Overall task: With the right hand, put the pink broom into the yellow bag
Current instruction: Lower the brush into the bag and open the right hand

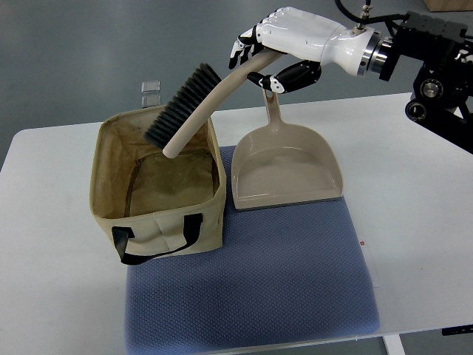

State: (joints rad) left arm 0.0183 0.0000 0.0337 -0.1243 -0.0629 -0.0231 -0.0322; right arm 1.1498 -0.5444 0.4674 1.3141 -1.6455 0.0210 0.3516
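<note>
My right hand [270, 58] comes in from the upper right and is shut on the handle of the pale pink broom [211, 100]. The broom slopes down to the left, its dark bristles [179, 103] and its tip hanging over the open mouth of the yellowish fabric bag [159, 222]. The bag stands upright on the left part of the blue mat, with black straps on its front. The left arm is out of view.
A matching pink dustpan [284, 163] lies on the blue mat [251, 288] just right of the bag, its handle pointing up toward my hand. All of this sits on a white table [414, 185]. Two small clear objects [150, 92] lie behind the bag.
</note>
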